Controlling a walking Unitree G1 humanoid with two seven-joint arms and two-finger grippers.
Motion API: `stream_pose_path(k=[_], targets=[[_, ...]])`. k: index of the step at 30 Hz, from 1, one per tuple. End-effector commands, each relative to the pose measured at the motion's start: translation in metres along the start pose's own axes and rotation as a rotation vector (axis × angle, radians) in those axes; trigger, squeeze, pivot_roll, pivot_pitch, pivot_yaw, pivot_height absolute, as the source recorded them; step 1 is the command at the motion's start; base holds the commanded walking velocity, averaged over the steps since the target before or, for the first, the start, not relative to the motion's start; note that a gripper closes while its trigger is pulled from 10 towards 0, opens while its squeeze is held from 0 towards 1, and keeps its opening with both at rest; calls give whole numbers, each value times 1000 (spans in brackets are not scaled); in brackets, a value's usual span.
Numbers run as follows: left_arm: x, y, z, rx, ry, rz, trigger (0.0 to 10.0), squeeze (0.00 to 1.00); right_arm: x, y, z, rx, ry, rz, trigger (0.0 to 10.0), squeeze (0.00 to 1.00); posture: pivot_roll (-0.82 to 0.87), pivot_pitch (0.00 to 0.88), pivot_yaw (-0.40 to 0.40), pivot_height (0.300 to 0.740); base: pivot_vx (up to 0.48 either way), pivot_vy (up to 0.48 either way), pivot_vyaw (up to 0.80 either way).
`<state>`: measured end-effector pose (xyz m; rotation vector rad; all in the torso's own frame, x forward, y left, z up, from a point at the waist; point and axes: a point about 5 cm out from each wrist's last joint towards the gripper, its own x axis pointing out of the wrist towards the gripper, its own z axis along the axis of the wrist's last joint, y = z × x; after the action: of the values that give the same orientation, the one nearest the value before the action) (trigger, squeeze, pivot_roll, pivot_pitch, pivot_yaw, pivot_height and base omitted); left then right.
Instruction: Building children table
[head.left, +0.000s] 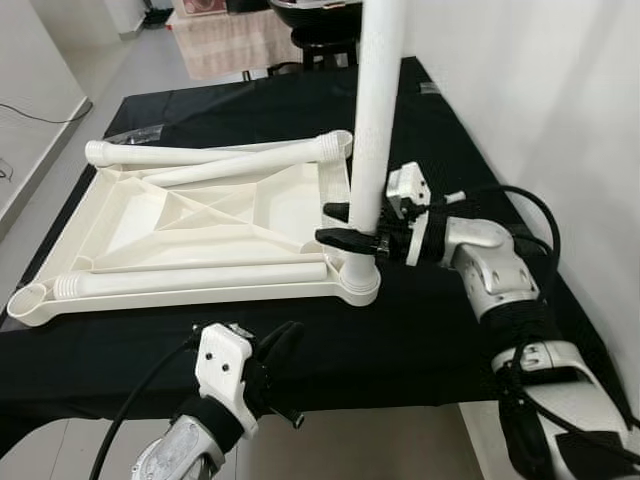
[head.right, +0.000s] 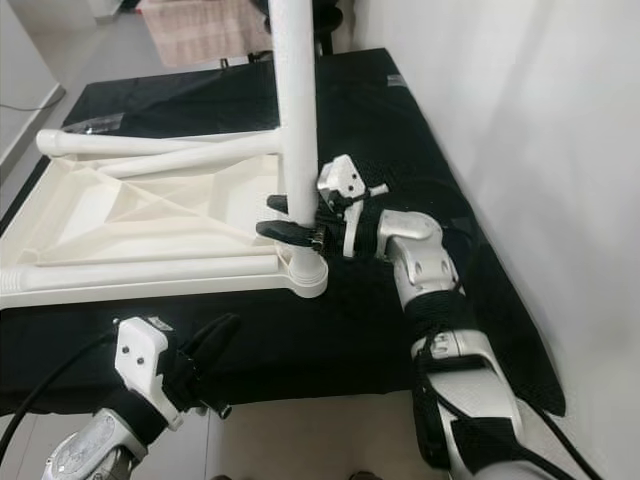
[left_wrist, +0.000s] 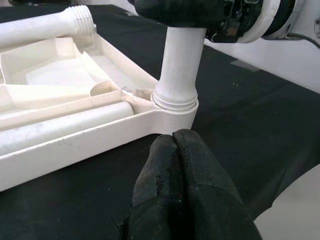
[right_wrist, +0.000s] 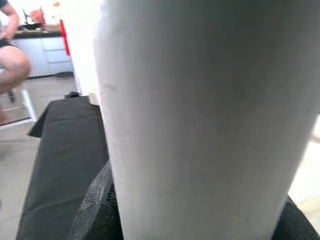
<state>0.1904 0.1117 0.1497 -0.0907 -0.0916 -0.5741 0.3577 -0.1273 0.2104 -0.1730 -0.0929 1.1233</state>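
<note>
The right hand (head.left: 350, 226) is closing its two long black fingers around the lower part of an upright white plastic table leg (head.left: 376, 120), one finger passing on the near side of the tube and one on the far side, gripping it just above its base. In the right wrist view the white tube (right_wrist: 210, 115) is standing directly against the black finger pads (right_wrist: 95, 210).

The leg is standing vertically in the round corner socket (head.left: 360, 280) at the near right corner of an upside-down white plastic tabletop (head.left: 200, 225), its ribbed collar sitting at the socket's rim. The tabletop is lying flat on a bench covered with black cloth (head.left: 420, 330), its ribbed underside facing up.

Three more white plastic legs are lying loose inside the upturned tabletop: one (head.left: 190, 280) along the near edge, with its threaded end pointing left, and two (head.left: 230, 160) along the far side, angled towards each other, one ending in a threaded neck near the far right corner.

The left hand (head.left: 280, 345) is hovering above the near edge of the bench, left of the upright leg, its black fingers pressed together and holding nothing. In the left wrist view those fingertips (left_wrist: 180, 155) are pointing at the socket corner, near it but apart.

Beyond the bench's right side, a white wall (head.left: 540, 90) is running along it.
</note>
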Motion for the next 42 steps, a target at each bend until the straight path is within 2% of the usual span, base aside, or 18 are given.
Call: stream_pose_path(k=[1, 2, 3, 4, 6, 7, 10, 17, 18, 20, 21, 22, 29, 30, 32, 34, 38, 42], targets=[[-3, 1, -2, 0, 17, 9, 10000, 0, -3, 9, -25, 64, 82, -135, 0, 0, 18, 154, 36, 740, 0, 0, 0], [-3, 2, -2, 0, 16, 9, 10000, 0, -8, 17, -35, 101, 108, -273, 0, 0, 13, 154, 34, 740, 0, 0, 0], [-3, 2, -2, 0, 16, 9, 10000, 0, -8, 17, -35, 101, 108, -273, 0, 0, 13, 154, 34, 740, 0, 0, 0], [-3, 3, -2, 0, 14, 10, 10000, 0, -13, 36, -53, 162, 171, -509, 0, 0, -2, 158, 42, 740, 0, 0, 0], [-3, 3, -2, 0, 14, 10, 10000, 0, -13, 36, -53, 162, 171, -509, 0, 0, -2, 158, 42, 740, 0, 0, 0], [-2, 5, -2, 0, 13, 9, 10000, 0, -16, 52, -63, 173, 215, -670, 0, 0, -10, 153, 61, 740, 0, 0, 0], [0, 7, -4, -5, 17, 5, 10000, 0, -12, 59, -63, 142, 220, -758, 0, 0, -17, 131, 70, 740, 0, 0, 0], [2, 9, -6, -9, 15, 12, 10000, 0, 0, 56, -65, 126, 225, -712, 0, 0, -14, 113, 55, 740, 0, 0, 0], [2, 9, -6, -7, 12, 22, 10000, 0, 2, 57, -63, 138, 224, -701, 10000, 580, -11, 109, 52, 740, 0, 0, 0], [2, 9, -6, -7, 12, 22, 10000, 0, 2, 57, -63, 138, 224, -701, 10000, 580, -11, 109, 52, 740, 0, 0, 0], [2, 9, -7, -6, 13, 24, 10000, 0, 4, 58, -59, 159, 201, -694, 10000, 941, -7, 105, 50, 740, 0, 0, 0], [2, 9, -7, -6, 14, 23, 10000, 0, 7, 57, -53, 179, 153, -640, 10000, 1000, -5, 103, 48, 740, 0, 0, 0], [3, 8, -8, -6, 13, 18, 10000, 0, 19, 46, -18, 174, -23, -316, 10000, 1000, -6, 99, 49, 740, 0, 0, 0], [3, 8, -8, -6, 13, 18, 10000, 0, 20, 42, -12, 133, -38, -228, 10000, 0, 1, 101, 49, 740, 0, 0, 0], [3, 7, -7, -4, 12, 18, 10000, 0, 21, 35, -5, 83, -40, -93, 10000, 0, 7, 104, 48, 740, 0, 0, 0], [3, 7, -7, -4, 12, 18, 10000, 0, 21, 35, -5, 83, -40, -93, 10000, 0, 7, 104, 48, 740, 0, 0, 0], [0, 5, -6, -1, 13, 18, 10000, 0, 22, 32, -5, 73, 6, 154, 10000, 0, 27, 123, 49, 740, 0, 0, 0], [-1, 4, -6, 0, 15, 18, 10000, 0, 24, 28, -5, 77, 15, 174, 10000, 0, 34, 127, 49, 740, 0, 0, 0]])
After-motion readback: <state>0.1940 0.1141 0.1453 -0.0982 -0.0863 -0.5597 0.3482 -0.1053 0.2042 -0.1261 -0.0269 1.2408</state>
